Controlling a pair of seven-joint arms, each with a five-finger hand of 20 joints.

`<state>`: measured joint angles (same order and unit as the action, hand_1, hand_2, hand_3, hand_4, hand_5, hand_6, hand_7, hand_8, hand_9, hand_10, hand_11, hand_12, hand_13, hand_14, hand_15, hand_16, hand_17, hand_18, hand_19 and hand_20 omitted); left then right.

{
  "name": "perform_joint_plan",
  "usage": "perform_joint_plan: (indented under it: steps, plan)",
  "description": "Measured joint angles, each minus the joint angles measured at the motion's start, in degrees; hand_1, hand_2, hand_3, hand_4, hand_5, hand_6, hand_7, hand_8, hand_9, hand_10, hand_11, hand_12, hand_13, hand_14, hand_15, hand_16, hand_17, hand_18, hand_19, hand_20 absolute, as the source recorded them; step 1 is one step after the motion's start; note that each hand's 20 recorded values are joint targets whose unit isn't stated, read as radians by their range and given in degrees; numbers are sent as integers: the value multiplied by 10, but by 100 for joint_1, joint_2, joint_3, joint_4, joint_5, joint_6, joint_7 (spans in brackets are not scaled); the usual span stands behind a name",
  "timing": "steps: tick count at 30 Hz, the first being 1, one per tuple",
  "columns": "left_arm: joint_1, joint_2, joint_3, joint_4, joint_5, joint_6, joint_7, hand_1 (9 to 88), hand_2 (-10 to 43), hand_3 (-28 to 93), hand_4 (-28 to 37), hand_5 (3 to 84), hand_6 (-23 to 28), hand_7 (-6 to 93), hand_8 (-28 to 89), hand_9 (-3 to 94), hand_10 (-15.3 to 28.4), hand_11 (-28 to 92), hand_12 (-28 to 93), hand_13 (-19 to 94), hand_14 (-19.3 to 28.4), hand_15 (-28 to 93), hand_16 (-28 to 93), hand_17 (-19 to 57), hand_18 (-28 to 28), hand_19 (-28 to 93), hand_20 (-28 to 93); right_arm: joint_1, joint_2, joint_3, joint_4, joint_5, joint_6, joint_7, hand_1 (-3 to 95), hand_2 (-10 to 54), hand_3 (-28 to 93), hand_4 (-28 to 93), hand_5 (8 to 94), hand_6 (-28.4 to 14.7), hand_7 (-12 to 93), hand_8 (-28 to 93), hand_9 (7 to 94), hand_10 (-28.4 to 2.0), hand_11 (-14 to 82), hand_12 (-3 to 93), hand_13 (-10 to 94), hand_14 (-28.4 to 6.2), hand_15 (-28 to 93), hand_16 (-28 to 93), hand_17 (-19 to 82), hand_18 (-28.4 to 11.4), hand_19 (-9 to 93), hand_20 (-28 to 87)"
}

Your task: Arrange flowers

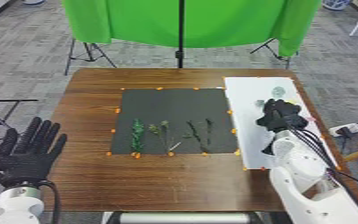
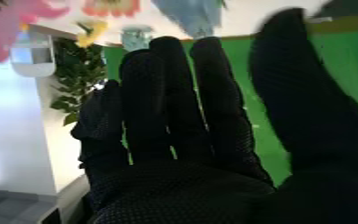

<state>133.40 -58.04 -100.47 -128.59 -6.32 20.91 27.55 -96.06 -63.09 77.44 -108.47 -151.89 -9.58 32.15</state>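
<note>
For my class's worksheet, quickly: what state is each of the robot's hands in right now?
Left hand: open, fingers straight, holding nothing.
Right hand: open, fingers straight, thumb apart, holding nothing.

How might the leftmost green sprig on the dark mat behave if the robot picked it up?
The sprig is slender, so it's probably very light. Its small leaves might bend or catch on the glove. Lying flat on the mat, it seems unlikely to roll far.
</note>
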Motion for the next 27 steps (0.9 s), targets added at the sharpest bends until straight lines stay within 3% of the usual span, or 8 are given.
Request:
perform_joint_plan:
  steps: [1, 3, 5, 8, 13, 20, 23, 27]
  plan:
    - [0, 0, 2, 0, 91, 9, -11, 256, 131, 772, -283, 458, 92, 137, -112, 396, 144, 200, 92, 309, 131, 222, -37, -56, 134, 320, 120, 2, 11, -39, 72, -62, 29, 3, 554, -95, 689, -283, 649, -15, 169, -120, 645, -146, 277, 208, 480, -167, 772, 313, 236, -238, 825, 601]
    - [-3, -1, 2, 0, 230, 21, -29, 255, 131, 772, -283, 458, 93, 135, -112, 395, 144, 200, 92, 309, 131, 222, -37, -56, 133, 319, 120, 12, 45, -131, 219, -174, 70, 3, 583, -95, 663, -283, 670, -7, 182, -122, 689, -138, 247, 280, 495, -162, 775, 339, 245, -236, 828, 599]
    - [-3, -1, 1, 0, 256, 24, -37, 256, 131, 772, -283, 458, 93, 135, -112, 396, 145, 201, 92, 308, 131, 222, -37, -56, 133, 318, 119, 37, 84, -227, 369, -251, 113, -9, 639, -95, 597, -282, 704, -2, 204, -47, 750, -126, 167, 382, 519, -154, 768, 373, 253, -235, 829, 600]
    - [-3, -1, 1, 0, 235, 24, -38, 256, 131, 772, -283, 459, 93, 136, -112, 395, 145, 201, 92, 308, 131, 223, -36, -56, 132, 318, 119, 101, 134, -326, 509, -299, 301, -23, 659, -95, 636, -283, 762, -2, 259, 30, 813, -117, 158, 460, 565, -145, 751, 441, 274, -234, 832, 601]
    - [-1, -1, 2, -3, 171, 16, -37, 256, 131, 771, -283, 458, 92, 136, -112, 395, 145, 201, 91, 308, 131, 223, -37, -57, 132, 318, 120, 60, 188, -345, 508, -283, 802, -45, 657, -95, 655, -283, 768, -3, 270, 35, 820, -119, 163, 471, 573, -144, 740, 469, 278, -235, 834, 602]
    - [17, -1, -11, -4, 27, 3, -5, 255, 130, 772, -283, 457, 92, 135, -112, 395, 143, 201, 92, 308, 131, 222, -37, -57, 132, 318, 120, 8, 334, -545, -335, -2, 955, -256, 648, -95, 664, -283, 758, -5, 274, 35, 809, -122, 163, 473, 565, -143, 739, 474, 271, -231, 833, 602]
    - [32, -1, -33, -5, -3, 3, 14, 255, 130, 772, -283, 457, 92, 134, -112, 396, 143, 201, 92, 309, 132, 223, -37, -57, 133, 318, 120, 338, 332, -962, -511, 235, 993, -594, 646, -95, 664, -283, 755, -6, 274, 33, 805, -121, 161, 468, 563, -142, 738, 471, 272, -230, 833, 600]
    - [50, -1, -54, -8, -30, 4, 69, 256, 129, 772, -283, 457, 92, 135, -111, 396, 144, 201, 92, 309, 132, 224, -36, -56, 132, 318, 120, 1148, 146, -1864, -309, 405, 945, -1164, 642, -95, 665, -283, 752, -8, 272, 29, 802, -122, 160, 462, 562, -142, 738, 467, 272, -231, 833, 598]
